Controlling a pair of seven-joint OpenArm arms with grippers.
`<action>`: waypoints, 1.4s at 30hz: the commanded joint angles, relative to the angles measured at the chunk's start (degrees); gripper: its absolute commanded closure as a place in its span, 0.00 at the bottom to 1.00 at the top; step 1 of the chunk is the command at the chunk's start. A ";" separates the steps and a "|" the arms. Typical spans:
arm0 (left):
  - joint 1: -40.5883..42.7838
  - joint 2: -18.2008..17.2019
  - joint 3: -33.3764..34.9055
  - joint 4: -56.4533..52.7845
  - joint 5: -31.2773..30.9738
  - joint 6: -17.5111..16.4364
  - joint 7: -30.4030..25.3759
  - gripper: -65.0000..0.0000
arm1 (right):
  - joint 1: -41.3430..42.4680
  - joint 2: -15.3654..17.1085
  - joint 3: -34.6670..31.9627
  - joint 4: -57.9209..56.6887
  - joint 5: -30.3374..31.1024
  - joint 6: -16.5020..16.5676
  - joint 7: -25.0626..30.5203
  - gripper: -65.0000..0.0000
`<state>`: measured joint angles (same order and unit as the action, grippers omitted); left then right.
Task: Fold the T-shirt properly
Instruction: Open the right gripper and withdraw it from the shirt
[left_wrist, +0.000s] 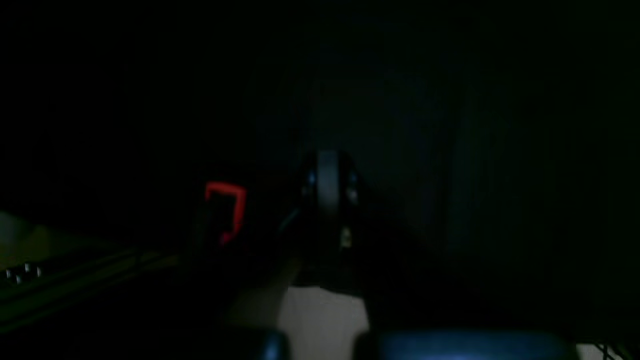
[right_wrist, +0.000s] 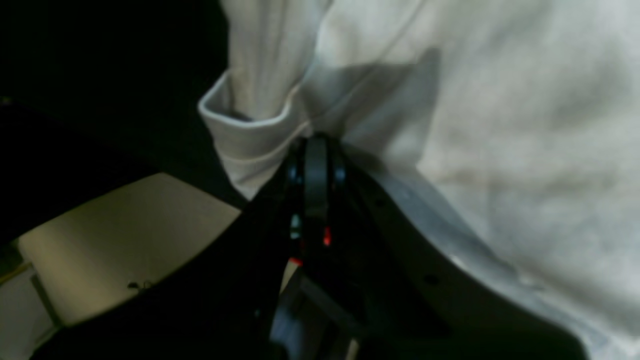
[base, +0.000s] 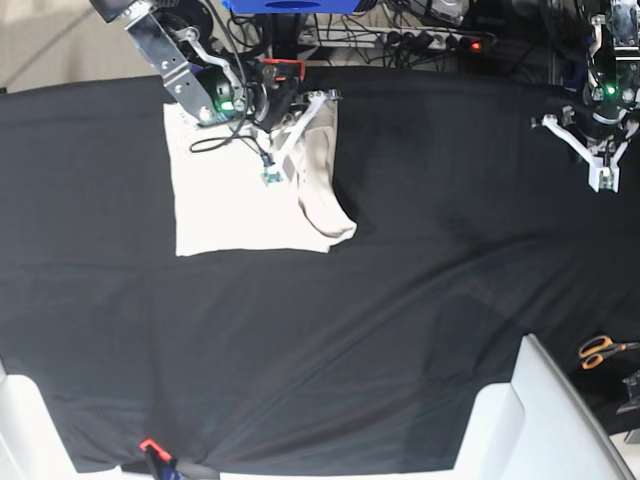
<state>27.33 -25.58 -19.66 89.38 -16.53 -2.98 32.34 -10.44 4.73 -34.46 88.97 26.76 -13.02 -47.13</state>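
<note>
The cream T-shirt lies on the black cloth at the back left, partly folded into a rough rectangle. One bunched flap runs down its right side. My right gripper is over the shirt's right part, and in the right wrist view it is shut on a fold of the T-shirt beside a hemmed edge. My left gripper hovers over bare black cloth at the far right, away from the shirt. The left wrist view is very dark, and there the left gripper looks shut and empty.
The black cloth covers the whole table. Orange-handled scissors lie at the right edge. A white panel stands at the front right. Cables and a power strip run along the back edge.
</note>
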 joint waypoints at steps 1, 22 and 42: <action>-0.47 -1.01 -0.43 0.77 -0.04 0.30 -1.17 1.00 | 0.46 -0.29 -0.05 2.68 0.88 0.58 0.32 1.00; 0.23 -2.33 1.95 -3.63 0.05 0.30 -1.26 1.00 | 14.79 0.06 -3.39 11.12 0.53 0.84 -4.95 0.99; -9.79 16.22 9.33 5.34 -0.65 -27.30 11.57 0.43 | 6.00 11.40 19.29 14.99 0.80 1.02 -4.51 1.00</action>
<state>17.93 -8.91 -10.07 93.97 -16.73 -30.11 44.47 -5.15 15.73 -15.42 102.83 27.14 -12.34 -52.51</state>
